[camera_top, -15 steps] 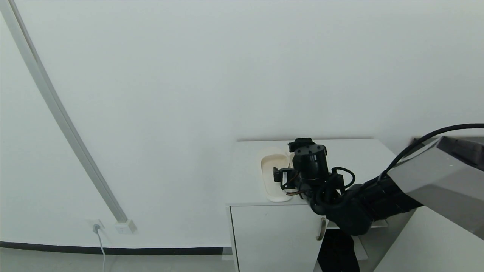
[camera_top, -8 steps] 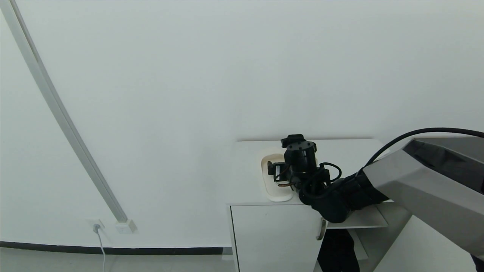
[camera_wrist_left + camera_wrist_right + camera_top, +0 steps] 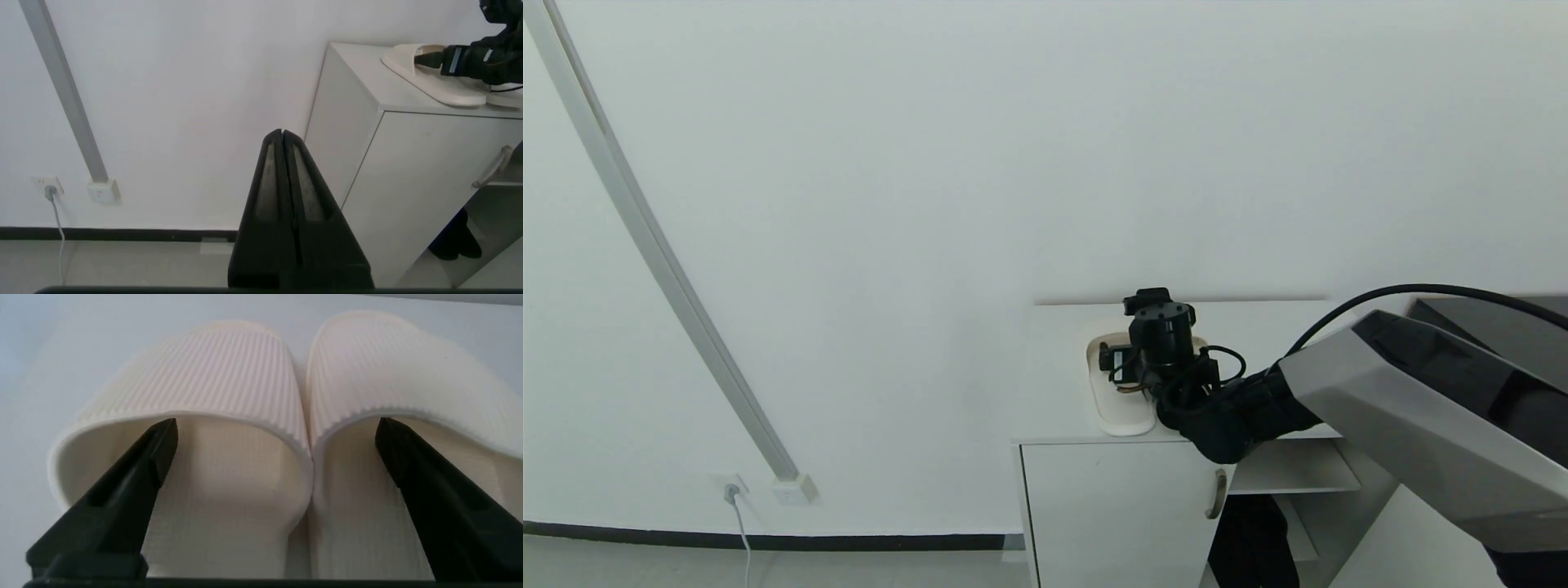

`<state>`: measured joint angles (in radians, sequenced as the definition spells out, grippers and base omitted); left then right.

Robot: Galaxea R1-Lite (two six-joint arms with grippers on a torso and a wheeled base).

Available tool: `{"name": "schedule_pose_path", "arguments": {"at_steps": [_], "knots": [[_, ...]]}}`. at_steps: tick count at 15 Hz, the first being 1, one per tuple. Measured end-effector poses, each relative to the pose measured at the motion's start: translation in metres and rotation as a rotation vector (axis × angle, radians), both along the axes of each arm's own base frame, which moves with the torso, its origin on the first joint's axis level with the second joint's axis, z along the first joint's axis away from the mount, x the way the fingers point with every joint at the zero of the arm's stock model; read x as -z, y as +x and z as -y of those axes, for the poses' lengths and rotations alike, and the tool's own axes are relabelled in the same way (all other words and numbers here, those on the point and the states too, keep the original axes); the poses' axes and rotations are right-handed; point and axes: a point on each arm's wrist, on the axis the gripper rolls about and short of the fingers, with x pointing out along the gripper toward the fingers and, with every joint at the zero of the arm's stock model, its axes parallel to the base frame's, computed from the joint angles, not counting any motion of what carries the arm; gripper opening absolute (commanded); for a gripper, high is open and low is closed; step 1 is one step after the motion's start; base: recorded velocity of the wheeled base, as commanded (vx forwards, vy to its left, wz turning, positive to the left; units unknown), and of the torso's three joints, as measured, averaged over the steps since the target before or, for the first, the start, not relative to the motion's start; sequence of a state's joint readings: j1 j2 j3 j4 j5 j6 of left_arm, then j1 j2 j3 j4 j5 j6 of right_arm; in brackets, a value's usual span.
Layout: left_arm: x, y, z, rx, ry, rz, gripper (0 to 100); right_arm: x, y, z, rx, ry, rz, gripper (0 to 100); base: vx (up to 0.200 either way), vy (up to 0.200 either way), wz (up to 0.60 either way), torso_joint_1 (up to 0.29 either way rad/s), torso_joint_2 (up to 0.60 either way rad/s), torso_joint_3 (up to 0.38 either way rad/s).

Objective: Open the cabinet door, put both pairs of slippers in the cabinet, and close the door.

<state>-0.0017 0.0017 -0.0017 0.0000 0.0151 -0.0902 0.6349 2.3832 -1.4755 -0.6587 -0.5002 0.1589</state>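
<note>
Mostly, the right gripper [image 3: 274, 445] hides the cream slippers [image 3: 1114, 415] on the cabinet [image 3: 1119, 506].

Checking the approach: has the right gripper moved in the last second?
Yes. The right gripper shifted left and farther back over the cabinet top, toward the slippers.

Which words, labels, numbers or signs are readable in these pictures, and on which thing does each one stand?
No text can be read.
The cream slippers show only a ribbed surface, without print.
The white cabinet and its handle are plain.
The wall socket is too small to tell whether it carries any mark.
The right gripper and the left gripper are bare black, with no label showing.
</note>
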Motion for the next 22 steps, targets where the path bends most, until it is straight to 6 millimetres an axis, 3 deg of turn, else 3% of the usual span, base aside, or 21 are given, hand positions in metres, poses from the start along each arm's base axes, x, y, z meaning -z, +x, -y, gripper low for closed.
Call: {"name": "schedule_pose_path", "arguments": {"at_steps": [8,12,16,22], "knots": [[0.000,0.000,0.000,0.000,0.000,0.000,0,0.001,0.004,-0.003,-0.002,-0.006,0.007,0,0.000,0.000,0.00,0.000,0.00,0.000],[0.000,0.000,0.000,0.000,0.001,0.000,0,-0.007,-0.010,0.002,-0.036,-0.016,-0.004,0,0.000,0.000,0.00,0.000,0.00,0.000],[0.000,0.000,0.000,0.000,0.001,0.000,0,-0.037,-0.045,0.015,-0.129,0.011,0.004,0,0.000,0.000,0.00,0.000,0.00,0.000],[0.000,0.000,0.000,-0.002,0.003,0.000,0,-0.063,-0.124,0.058,-0.342,0.023,-0.056,0,0.000,0.000,0.00,0.000,0.00,0.000]]}}
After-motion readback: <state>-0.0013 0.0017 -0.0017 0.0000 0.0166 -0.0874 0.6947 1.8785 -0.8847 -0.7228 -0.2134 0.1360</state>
